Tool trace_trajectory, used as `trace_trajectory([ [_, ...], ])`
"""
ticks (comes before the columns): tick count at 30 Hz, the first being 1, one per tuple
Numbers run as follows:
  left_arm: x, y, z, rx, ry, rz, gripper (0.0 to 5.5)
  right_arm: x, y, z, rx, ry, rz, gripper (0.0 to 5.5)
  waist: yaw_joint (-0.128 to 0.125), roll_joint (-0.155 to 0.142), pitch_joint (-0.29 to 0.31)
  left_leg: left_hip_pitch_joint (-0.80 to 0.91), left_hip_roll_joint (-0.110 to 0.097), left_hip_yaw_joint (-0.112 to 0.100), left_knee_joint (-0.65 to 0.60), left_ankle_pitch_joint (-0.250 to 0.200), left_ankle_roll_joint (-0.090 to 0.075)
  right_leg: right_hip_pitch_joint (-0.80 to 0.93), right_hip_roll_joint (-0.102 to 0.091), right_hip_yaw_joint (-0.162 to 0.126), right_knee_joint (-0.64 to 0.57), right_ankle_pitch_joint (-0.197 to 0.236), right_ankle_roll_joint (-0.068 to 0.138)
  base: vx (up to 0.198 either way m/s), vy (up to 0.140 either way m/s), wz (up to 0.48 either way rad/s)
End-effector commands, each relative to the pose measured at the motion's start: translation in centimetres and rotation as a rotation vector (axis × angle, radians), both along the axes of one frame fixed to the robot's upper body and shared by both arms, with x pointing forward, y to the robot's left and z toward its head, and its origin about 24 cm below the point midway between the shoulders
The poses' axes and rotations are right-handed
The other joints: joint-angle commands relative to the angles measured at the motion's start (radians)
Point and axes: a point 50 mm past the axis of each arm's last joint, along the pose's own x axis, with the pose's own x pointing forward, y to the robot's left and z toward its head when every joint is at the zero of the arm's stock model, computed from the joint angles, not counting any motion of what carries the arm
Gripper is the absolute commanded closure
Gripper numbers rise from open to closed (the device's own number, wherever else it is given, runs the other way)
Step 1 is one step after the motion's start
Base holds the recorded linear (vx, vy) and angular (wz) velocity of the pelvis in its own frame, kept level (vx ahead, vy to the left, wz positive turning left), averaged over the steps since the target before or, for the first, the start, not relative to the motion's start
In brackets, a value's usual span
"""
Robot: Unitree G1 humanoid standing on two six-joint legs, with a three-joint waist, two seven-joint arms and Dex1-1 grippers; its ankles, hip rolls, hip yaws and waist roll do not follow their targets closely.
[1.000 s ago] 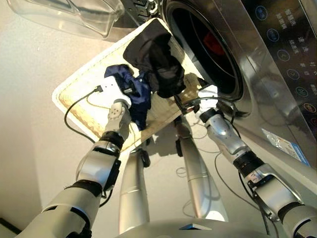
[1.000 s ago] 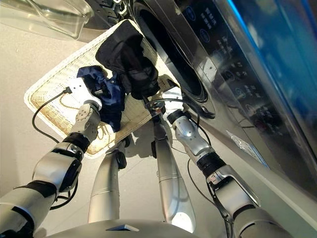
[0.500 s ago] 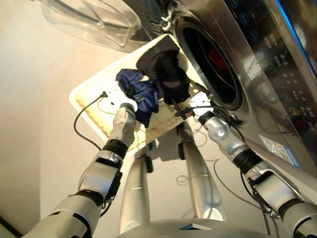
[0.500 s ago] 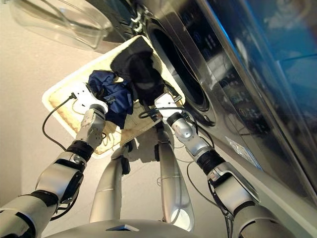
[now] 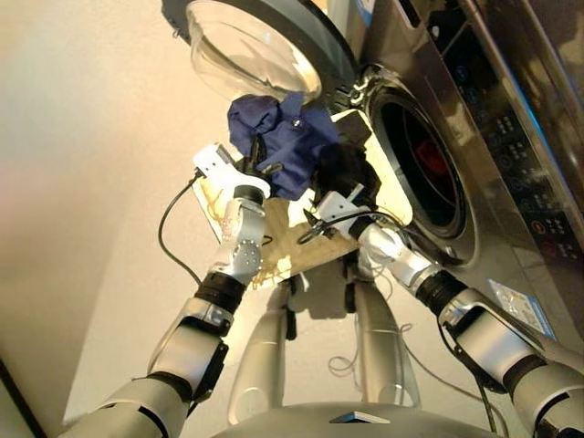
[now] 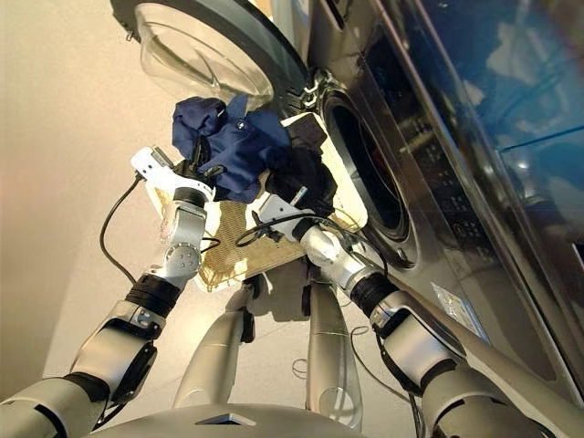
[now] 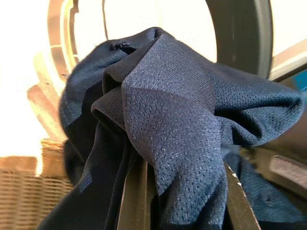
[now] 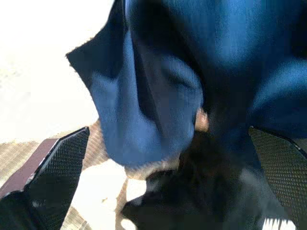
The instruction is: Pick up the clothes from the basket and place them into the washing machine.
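Note:
My left gripper (image 5: 255, 170) is shut on the navy blue garment (image 5: 283, 137), holding it bunched in the air over the cream wicker basket (image 5: 301, 248), just under the open porthole door (image 5: 251, 57). The cloth fills the left wrist view and covers most of both fingers. The black garment (image 5: 345, 170) lies heaped at the basket's far end. My right gripper (image 5: 339, 187) is open right at that heap, its fingers (image 8: 57, 177) spread wide with black cloth (image 8: 201, 203) low between them. The coral-red garment (image 5: 429, 162) shows inside the drum of the dark grey washing machine (image 5: 497, 119).
The door's clear bulging glass hangs close above the lifted navy cloth. A black cable (image 5: 173, 246) loops from my left wrist. The machine's control panel (image 5: 538, 196) runs along the right, and pale floor (image 5: 100, 182) spreads to the left.
The camera has tilted up. My left arm has raised the navy garment off the basket toward the door. My right gripper has moved in against the black heap.

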Motion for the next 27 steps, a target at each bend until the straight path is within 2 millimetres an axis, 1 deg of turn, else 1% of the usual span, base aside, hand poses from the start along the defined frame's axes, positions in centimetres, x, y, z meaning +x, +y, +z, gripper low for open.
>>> trace_trajectory([
  [1, -1.0, -1.1, 3.0, -0.072, -0.154, -0.064, 5.50, 0.6, 2.4, 3.7, 0.007, -0.188, 0.063, 0.00, 0.015, 0.056, -0.034, 0.034, 0.017, -0.006, 0.084, -0.091, -0.027, 0.064, -0.030, 0.010, -0.170, 0.140, 0.120, 0.000, 0.000, 0.000],
  [4, -1.7, -2.0, 3.1, -0.101, -0.161, -0.127, 5.50, 1.1, 2.5, 4.6, -0.029, -0.261, 0.047, 0.00, 0.028, 0.067, -0.037, 0.033, 0.014, -0.008, 0.084, -0.088, -0.025, 0.062, -0.033, 0.010, -0.169, 0.142, 0.121, 0.000, 0.000, 0.000],
  [6, -2.2, -2.7, 3.1, -0.111, -0.167, -0.184, 5.50, 1.5, 2.9, 5.0, -0.040, -0.280, 0.031, 0.00, 0.037, 0.074, -0.039, 0.030, 0.012, -0.009, 0.085, -0.087, -0.023, 0.060, -0.034, 0.013, -0.170, 0.145, 0.122, 0.000, 0.000, 0.000],
  [8, -2.8, -3.7, 3.0, -0.150, -0.155, -0.256, 5.50, 2.0, 3.3, 5.4, -0.043, -0.289, 0.011, 0.00, 0.049, 0.085, -0.041, 0.025, 0.009, -0.011, 0.089, -0.086, -0.021, 0.058, -0.036, 0.015, -0.170, 0.147, 0.123, 0.000, 0.000, 0.000],
  [10, -3.5, -4.4, 2.9, -0.153, -0.156, -0.315, 5.50, 2.3, 3.6, 5.5, -0.039, -0.282, -0.006, 0.00, 0.057, 0.092, -0.043, 0.022, 0.009, -0.014, 0.091, -0.084, -0.020, 0.056, -0.038, 0.015, -0.170, 0.148, 0.123, 0.000, 0.000, 0.000],
  [11, -3.5, -4.4, 2.9, -0.153, -0.156, -0.315, 5.50, 2.3, 3.6, 5.5, -0.039, -0.282, -0.006, 0.00, 0.057, 0.092, -0.043, 0.022, 0.009, -0.014, 0.091, -0.084, -0.020, 0.056, -0.038, 0.015, -0.170, 0.148, 0.123, 0.000, 0.000, 0.000],
  [12, -4.3, -5.3, 2.3, -0.166, -0.133, -0.398, 5.50, 2.6, 4.0, 5.9, -0.043, -0.293, -0.016, 0.00, 0.068, 0.101, -0.044, 0.021, 0.007, -0.016, 0.093, -0.082, -0.020, 0.056, -0.038, 0.015, -0.169, 0.147, 0.123, 0.000, 0.000, 0.000],
  [15, -5.1, -5.9, 1.9, -0.154, -0.118, -0.470, 5.50, 2.8, 4.1, 6.7, -0.041, -0.330, -0.024, 0.00, 0.072, 0.110, -0.043, 0.017, 0.006, -0.016, 0.099, -0.082, -0.018, 0.053, -0.039, 0.016, -0.162, 0.147, 0.123, 0.000, 0.000, 0.000],
  [16, -5.4, -6.2, 1.5, -0.153, -0.104, -0.495, 5.50, 3.1, 4.1, 7.7, -0.022, -0.347, -0.037, 2.59, 0.076, 0.112, -0.044, 0.016, 0.006, -0.020, 0.101, -0.082, -0.017, 0.051, -0.039, 0.016, -0.160, 0.147, 0.123, 0.000, 0.000, 0.000],
  [17, -5.5, -6.3, 1.4, -0.154, -0.098, -0.508, 5.50, 3.2, 4.2, 8.2, -0.009, -0.354, -0.039, 4.40, 0.077, 0.113, -0.044, 0.015, 0.005, -0.021, 0.103, -0.082, -0.017, 0.051, -0.039, 0.016, -0.160, 0.147, 0.123, 0.000, 0.000, 0.000],
  [18, -5.6, -6.3, 1.3, -0.151, -0.094, -0.517, 5.50, 3.2, 4.2, 8.6, 0.006, -0.365, -0.039, 5.50, 0.077, 0.114, -0.044, 0.014, 0.006, -0.021, 0.104, -0.082, -0.016, 0.049, -0.040, 0.017, -0.160, 0.147, 0.124, 0.000, 0.000, 0.000],
  [21, -5.6, -6.3, 1.1, -0.141, -0.085, -0.516, 5.50, 3.1, 4.0, 8.9, 0.039, -0.377, -0.046, 5.50, 0.074, 0.114, -0.039, 0.012, 0.006, -0.023, 0.109, -0.084, -0.015, 0.047, -0.040, 0.018, -0.158, 0.148, 0.124, 0.000, 0.000, 0.000],
  [22, -5.5, -6.3, 1.1, -0.146, -0.084, -0.512, 4.08, 3.1, 3.8, 9.0, 0.047, -0.377, -0.052, 5.50, 0.073, 0.113, -0.038, 0.011, 0.005, -0.023, 0.110, -0.084, -0.015, 0.046, -0.039, 0.019, -0.158, 0.148, 0.124, 0.000, 0.000, 0.000],
  [23, -5.4, -6.1, 1.0, -0.143, -0.080, -0.500, 1.25, 3.1, 3.6, 8.8, 0.058, -0.373, -0.062, 5.50, 0.071, 0.111, -0.036, 0.010, 0.005, -0.023, 0.113, -0.084, -0.015, 0.044, -0.039, 0.020, -0.156, 0.148, 0.124, 0.000, 0.000, 0.000],
  [24, -5.3, -5.9, 1.0, -0.140, -0.081, -0.486, 0.00, 3.1, 3.3, 8.7, 0.069, -0.372, -0.071, 5.50, 0.069, 0.110, -0.034, 0.008, 0.005, -0.022, 0.116, -0.085, -0.014, 0.043, -0.038, 0.021, -0.155, 0.148, 0.123, 0.000, 0.000, 0.000],
  [27, -4.9, -5.4, 1.1, -0.149, -0.085, -0.445, 0.00, 3.1, 2.4, 8.0, 0.094, -0.357, -0.105, 5.50, 0.063, 0.109, -0.030, 0.004, 0.005, -0.021, 0.120, -0.088, -0.014, 0.039, -0.038, 0.022, -0.153, 0.147, 0.124, 0.000, 0.000, 0.000],
])
